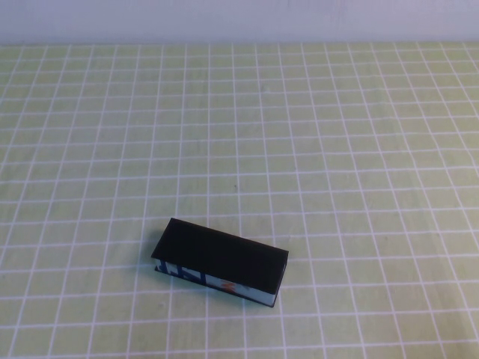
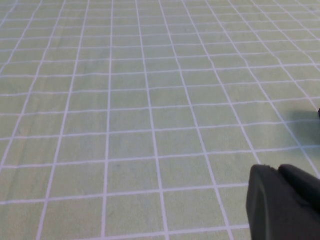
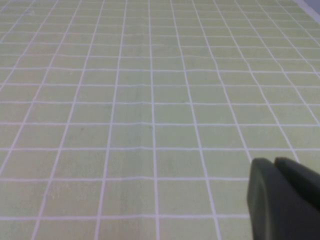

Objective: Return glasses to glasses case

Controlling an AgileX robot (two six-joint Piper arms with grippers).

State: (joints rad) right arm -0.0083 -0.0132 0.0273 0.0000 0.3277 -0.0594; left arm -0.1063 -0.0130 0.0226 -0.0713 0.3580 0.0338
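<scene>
Glasses case point(image 1: 221, 262): a black rectangular box lying closed on the green gridded tablecloth point(image 1: 337, 149), near the front edge of the high view and slightly left of centre, its flat lid uppermost and its printed long side (blue, white and a spot of orange) facing the robot. It sits askew to the grid lines, the left end farther from the robot than the right.

Glasses: not visible in any view; with the lid down they may already lie inside, though this cannot be confirmed.

Left gripper point(image 2: 282, 202): seen only in the left wrist view as a dark finger mass low over bare cloth; neither arm enters the high view, so it appears parked well apart from the case. The fingers stand together.

Right gripper point(image 3: 282, 195): likewise a dark shape over bare cloth in the right wrist view, the case out of its sight; its fingers stand together.

Judgement: the task looks finished or nearly so. If a step remains, it is to check that the lid is seated flat; any press should come straight down on the lid's middle, lightly, so the box does not slide on the cloth.
</scene>
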